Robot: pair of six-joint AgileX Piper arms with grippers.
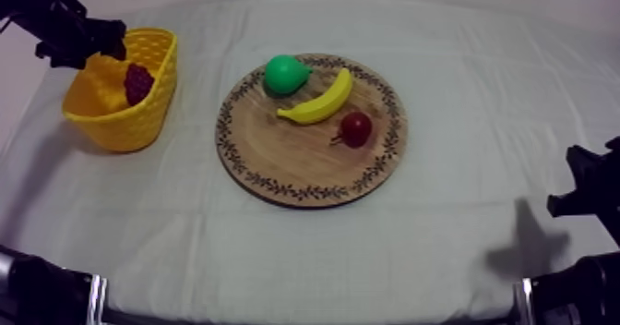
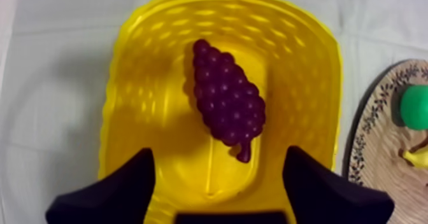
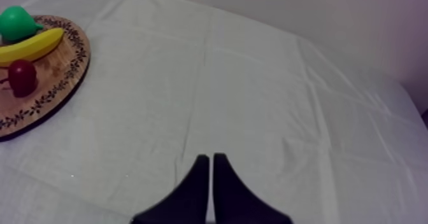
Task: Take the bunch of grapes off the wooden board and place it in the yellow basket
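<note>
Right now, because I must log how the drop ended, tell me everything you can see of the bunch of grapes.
The bunch of grapes is dark purple, a tapering cluster of small round beads that look like matte plastic, with a short stub at one end. It lies flat on the bottom of the yellow basket. The left gripper hangs above it, open, not touching it.

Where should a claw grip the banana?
Grip the banana at its middle, from straight above, claw across its narrow width. It lies flat and slantwise on the board; the pear sits close beside one half, the red fruit apart on the other side, so the middle likely leaves most room.
</note>
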